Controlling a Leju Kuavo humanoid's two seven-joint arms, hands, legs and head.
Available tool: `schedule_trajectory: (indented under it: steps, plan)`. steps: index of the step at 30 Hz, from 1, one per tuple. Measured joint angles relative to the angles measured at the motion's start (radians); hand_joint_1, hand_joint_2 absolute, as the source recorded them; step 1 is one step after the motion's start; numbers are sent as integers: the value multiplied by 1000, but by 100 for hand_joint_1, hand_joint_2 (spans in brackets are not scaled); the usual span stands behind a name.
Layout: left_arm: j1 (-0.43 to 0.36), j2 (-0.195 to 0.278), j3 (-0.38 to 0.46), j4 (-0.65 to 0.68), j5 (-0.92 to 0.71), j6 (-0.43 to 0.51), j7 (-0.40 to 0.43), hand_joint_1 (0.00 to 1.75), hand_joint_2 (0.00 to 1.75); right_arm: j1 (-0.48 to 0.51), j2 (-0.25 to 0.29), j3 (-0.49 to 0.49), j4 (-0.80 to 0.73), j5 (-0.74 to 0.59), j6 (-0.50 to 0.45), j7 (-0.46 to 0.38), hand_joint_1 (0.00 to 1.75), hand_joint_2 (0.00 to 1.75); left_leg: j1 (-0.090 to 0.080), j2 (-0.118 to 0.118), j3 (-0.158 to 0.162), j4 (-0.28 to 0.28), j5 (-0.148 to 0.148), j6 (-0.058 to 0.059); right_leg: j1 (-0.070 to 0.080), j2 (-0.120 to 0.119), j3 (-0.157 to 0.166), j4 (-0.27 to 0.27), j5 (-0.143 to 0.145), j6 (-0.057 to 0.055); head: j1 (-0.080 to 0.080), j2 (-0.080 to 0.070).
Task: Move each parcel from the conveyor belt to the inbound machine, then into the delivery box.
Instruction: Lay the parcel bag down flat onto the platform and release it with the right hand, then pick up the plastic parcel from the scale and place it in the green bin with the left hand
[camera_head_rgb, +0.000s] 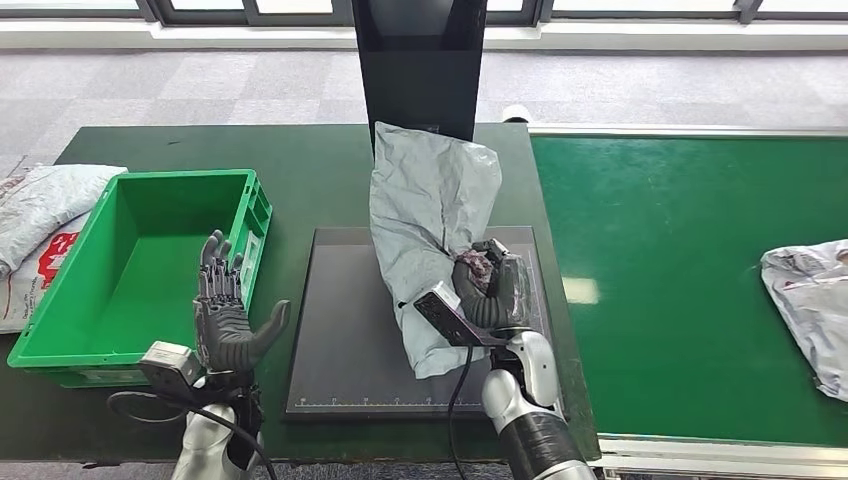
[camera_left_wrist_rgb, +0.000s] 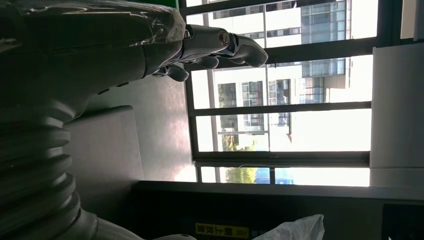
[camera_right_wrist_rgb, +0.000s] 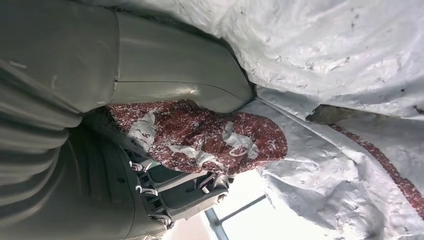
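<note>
A grey plastic parcel (camera_head_rgb: 425, 230) stands tilted over the dark scale plate of the inbound machine (camera_head_rgb: 335, 340), its top leaning toward the black upright column (camera_head_rgb: 418, 60). My right hand (camera_head_rgb: 485, 295) grips its lower right edge; the right wrist view shows the crumpled grey film (camera_right_wrist_rgb: 325, 65) and a red-printed patch (camera_right_wrist_rgb: 200, 137) against the thumb (camera_right_wrist_rgb: 165, 75). My left hand (camera_head_rgb: 228, 310) hovers open, fingers up, between the green delivery box (camera_head_rgb: 140, 265) and the plate. Another grey parcel (camera_head_rgb: 810, 300) lies on the green conveyor belt (camera_head_rgb: 680, 260) at the right.
More bagged parcels (camera_head_rgb: 40, 225) lie left of the green box on the dark green table (camera_head_rgb: 300, 160). The left wrist view looks past my left hand's fingers (camera_left_wrist_rgb: 220, 45) at windows and a yellow label (camera_left_wrist_rgb: 221, 230).
</note>
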Motion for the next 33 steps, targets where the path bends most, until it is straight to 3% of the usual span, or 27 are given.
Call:
schedule_trajectory:
  steps: [1,5,23,30,33]
  plan:
    - [0,0,-2,1,-1,0,0,0,175,0,0,1,4,-5,19,-2,175,175,0,0,0,0,0,0,0,0,0,0,0,0,0,0]
    - [0,0,-8,4,-6,8,0,0,175,4,0,12,19,-18,88,-8,0,175,0,0,0,0,0,0,0,0,0,0,0,0,0,0]
    - [27,0,-9,-10,-32,58,0,0,175,-6,2,69,48,-65,78,-32,0,175,0,0,0,0,0,0,0,0,0,0,0,0,0,0]
    - [28,1,-17,-10,-36,101,0,0,175,2,2,92,10,-136,-80,-129,0,175,0,0,0,0,0,0,0,0,-1,0,0,0,0,0]
    - [28,1,-18,-10,-36,104,0,0,175,3,2,95,4,-139,-93,-134,0,175,0,0,0,0,0,0,0,0,-1,0,0,0,0,0]
